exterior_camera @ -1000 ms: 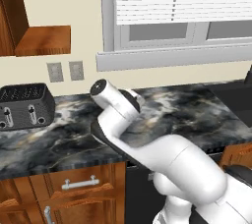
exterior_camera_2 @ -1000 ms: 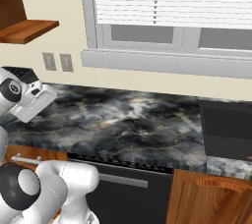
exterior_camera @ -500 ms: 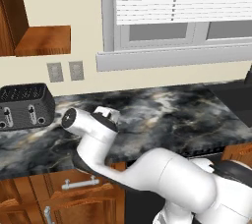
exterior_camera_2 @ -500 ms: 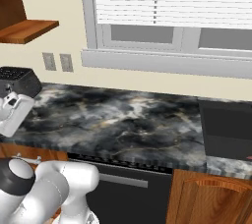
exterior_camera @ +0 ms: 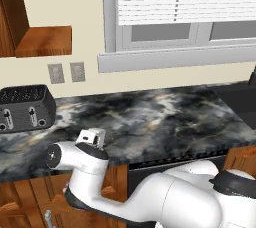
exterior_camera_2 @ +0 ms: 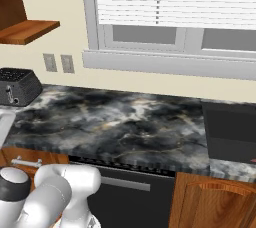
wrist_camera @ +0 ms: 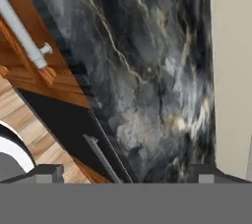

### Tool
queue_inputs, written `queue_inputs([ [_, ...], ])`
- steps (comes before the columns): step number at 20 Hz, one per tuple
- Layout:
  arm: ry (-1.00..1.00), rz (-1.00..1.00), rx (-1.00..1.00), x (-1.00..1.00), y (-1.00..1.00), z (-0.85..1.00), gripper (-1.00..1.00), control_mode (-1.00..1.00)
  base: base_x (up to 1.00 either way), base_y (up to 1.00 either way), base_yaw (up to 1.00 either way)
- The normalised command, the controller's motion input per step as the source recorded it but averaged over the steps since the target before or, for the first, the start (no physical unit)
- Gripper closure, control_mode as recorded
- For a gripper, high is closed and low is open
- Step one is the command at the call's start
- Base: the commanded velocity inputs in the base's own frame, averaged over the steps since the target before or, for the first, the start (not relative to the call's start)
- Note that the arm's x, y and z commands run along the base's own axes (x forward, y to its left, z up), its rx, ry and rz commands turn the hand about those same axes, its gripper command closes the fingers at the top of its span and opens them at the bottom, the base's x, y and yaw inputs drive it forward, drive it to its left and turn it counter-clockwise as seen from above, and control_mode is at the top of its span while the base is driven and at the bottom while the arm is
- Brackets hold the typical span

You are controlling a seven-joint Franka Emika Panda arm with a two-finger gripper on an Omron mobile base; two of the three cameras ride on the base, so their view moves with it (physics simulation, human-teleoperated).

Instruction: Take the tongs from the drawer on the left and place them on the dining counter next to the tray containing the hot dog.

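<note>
**Reaching for the drawer, pincer spread and empty**

Nearest us in the hand view, the pincer (wrist_camera: 126,173) has its two dark tips set wide apart with nothing between them. Just past them lies the dark appliance front (wrist_camera: 64,125) with its slim bar, then the reddish-brown drawer (wrist_camera: 29,78) and its silver handle (wrist_camera: 22,34), shut, with the marbled counter (wrist_camera: 147,61) beyond it and the cream wall farthest off. We cannot see the tongs; we judge they lie inside the closed drawer.

To do this step well, we would bring the tips squarely across the bar handle, close on its middle, and pull straight out, keeping clear of the counter's edge.

The hand view gives part of the handle's run and standoff. The right base view shows its whole length, and adds the toaster (exterior_camera_2: 17,86) and window (exterior_camera_2: 165,7). The left base view shows our arm (exterior_camera: 80,159) bent low before the cabinet fronts.
</note>
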Motion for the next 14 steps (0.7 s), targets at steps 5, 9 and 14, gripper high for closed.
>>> queue_inputs([
  [5, -0.08, 0.13, -0.05, -0.21, 0.30, -0.34, -1.00, -1.00, 0.00, 0.00, 0.00],
  [9, -0.13, 0.12, -0.04, -0.16, 0.19, -0.35, -1.00, -1.00, 0.00, 0.00, 0.00],
  [14, -0.12, 0.13, -0.02, -0.20, 0.17, -0.28, -1.00, -1.00, 0.00, 0.00, 0.00],
])
